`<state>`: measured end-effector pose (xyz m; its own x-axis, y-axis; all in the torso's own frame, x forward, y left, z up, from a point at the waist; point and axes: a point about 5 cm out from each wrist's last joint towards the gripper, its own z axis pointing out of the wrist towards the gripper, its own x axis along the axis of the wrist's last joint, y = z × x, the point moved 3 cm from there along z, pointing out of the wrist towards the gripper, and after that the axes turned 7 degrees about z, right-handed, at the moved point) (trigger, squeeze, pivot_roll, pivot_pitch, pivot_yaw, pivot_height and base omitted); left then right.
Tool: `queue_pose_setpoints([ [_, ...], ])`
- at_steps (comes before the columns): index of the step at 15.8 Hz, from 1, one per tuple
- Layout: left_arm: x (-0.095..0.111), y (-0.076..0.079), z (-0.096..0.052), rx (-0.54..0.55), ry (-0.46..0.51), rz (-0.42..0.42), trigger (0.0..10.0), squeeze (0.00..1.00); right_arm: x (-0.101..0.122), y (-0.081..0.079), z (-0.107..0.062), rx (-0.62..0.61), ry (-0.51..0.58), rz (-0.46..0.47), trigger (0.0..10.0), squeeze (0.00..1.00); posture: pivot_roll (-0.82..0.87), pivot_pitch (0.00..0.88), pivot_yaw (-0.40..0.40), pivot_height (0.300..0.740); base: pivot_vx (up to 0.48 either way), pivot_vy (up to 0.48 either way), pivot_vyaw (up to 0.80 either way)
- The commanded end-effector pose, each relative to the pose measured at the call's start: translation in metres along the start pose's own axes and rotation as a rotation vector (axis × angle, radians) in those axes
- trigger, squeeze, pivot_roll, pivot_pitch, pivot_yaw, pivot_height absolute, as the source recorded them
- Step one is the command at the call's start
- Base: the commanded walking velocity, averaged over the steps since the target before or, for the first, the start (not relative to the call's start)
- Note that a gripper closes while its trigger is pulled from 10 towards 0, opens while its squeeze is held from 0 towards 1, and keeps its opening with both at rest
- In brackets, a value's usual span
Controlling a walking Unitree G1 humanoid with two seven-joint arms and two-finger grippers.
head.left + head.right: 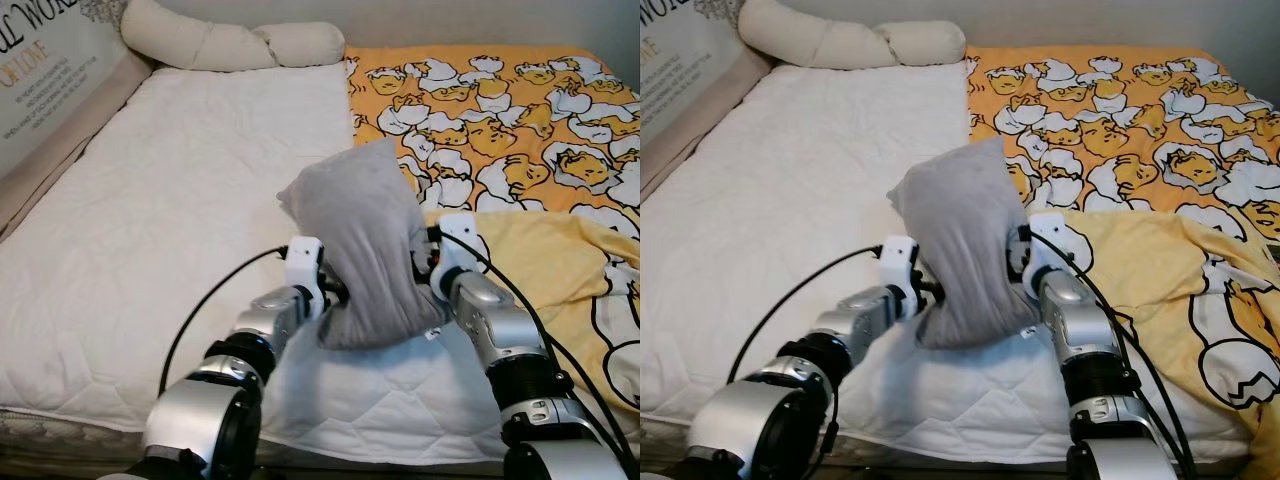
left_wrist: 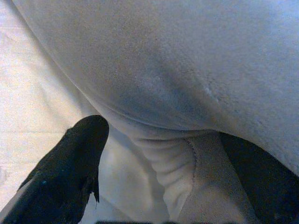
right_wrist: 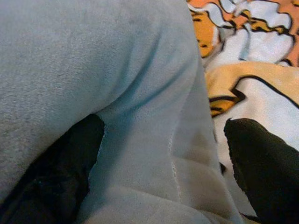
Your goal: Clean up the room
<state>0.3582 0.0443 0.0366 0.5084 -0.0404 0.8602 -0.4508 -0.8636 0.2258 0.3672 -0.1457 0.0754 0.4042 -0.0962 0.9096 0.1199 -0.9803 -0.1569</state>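
You have the grey pillow raised above the white mattress, beside the yellow duck blanket. Its bulk hides both fingertip pairs from the head camera. The left pincer and right pincer each grasp one of its sides; one finger stands partly cut off.
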Motion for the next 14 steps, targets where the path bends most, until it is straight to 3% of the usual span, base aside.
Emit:
queue_pose_setpoints([
  [1, 0.033, 0.013, 0.002, -0.092, 0.123, 0.005, 10.0, 0.0, -0.003, -0.033, 0.001, 0.134, -0.025, 0.044, 10.0, 0.0, -0.15, 0.0, 0.063, 0.74, 0.0, 0.0, 0.0],
  [4, 0.042, -0.005, -0.011, -0.123, 0.18, 0.032, 10.0, 0.0, 0.001, -0.043, -0.008, 0.198, -0.019, 0.074, 10.0, 0.0, -0.14, 0.0, 0.067, 0.74, 0.0, 0.0, 0.0],
  [7, 0.037, -0.016, -0.038, -0.193, 0.18, 0.155, 10.0, 0.0, -0.002, -0.044, -0.027, 0.261, -0.048, 0.08, 10.0, 0.0, -0.13, 0.0, 0.067, 0.74, 0.0, 0.0, 0.0],
  [9, 0.036, -0.016, -0.061, -0.245, 0.167, 0.25, 10.0, 0.0, -0.009, -0.036, -0.043, 0.287, -0.075, 0.04, 10.0, 0.0, -0.13, 0.0, 0.066, 0.74, 0.0, 0.0, 0.0],
  [11, 0.029, -0.012, -0.083, -0.282, 0.131, 0.278, 10.0, 0.0, -0.012, -0.026, -0.064, 0.306, -0.106, 0.044, 10.0, 0.0, -0.12, 0.0, 0.064, 0.74, 0.0, 0.0, 0.0],
  [13, 0.014, -0.016, -0.09, -0.253, 0.09, 0.314, 10.0, 0.0, -0.02, -0.013, -0.074, 0.258, -0.139, 0.064, 10.0, 0.0, -0.13, 0.0, 0.065, 0.74, 0.0, 0.0, 0.0],
  [14, 0.007, -0.024, -0.091, -0.192, 0.084, 0.375, 10.0, 1.0, -0.026, -0.004, -0.076, 0.205, -0.157, 0.074, 10.0, 0.02, -0.13, 0.0, 0.066, 0.74, 0.0, 0.0, 0.0],
])
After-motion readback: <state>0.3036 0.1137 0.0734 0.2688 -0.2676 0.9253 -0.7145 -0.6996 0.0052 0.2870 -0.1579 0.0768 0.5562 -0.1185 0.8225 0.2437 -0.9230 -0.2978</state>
